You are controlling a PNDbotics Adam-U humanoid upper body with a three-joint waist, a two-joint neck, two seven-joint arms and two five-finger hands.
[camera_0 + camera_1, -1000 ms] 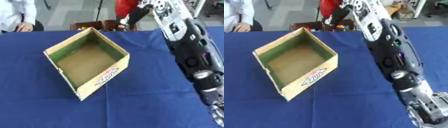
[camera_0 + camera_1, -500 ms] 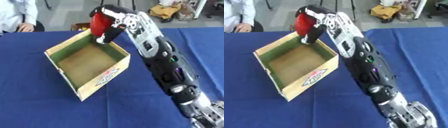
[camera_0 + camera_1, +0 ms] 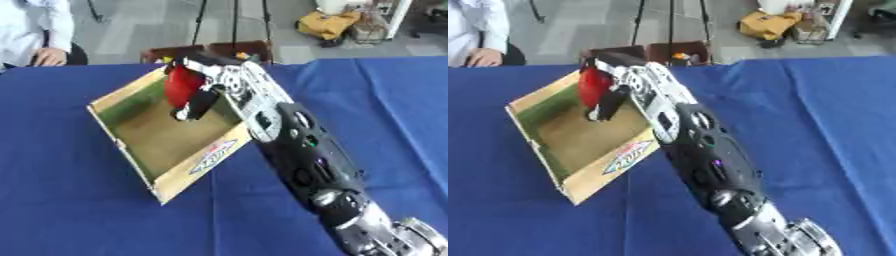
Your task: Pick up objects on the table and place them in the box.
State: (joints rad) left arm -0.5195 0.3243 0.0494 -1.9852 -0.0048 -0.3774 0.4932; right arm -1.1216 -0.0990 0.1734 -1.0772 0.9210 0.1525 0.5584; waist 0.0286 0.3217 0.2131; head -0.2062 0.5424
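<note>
Left eye view: right hand (image 3: 203, 95) reaches from lower right up to frame centre-left, fingers curled around a red object (image 3: 182, 85), held over the open box (image 3: 131, 150), above its far corner. Not released yet, so placing is unfinished; box floor looks bare. Object's long axis runs roughly top to bottom of frame, slightly tilted.

Right eye view: same grasp, red object in upper left, inside the box outline. Left hand not visible. Blue table (image 3: 815, 115) shows no other objects.
</note>
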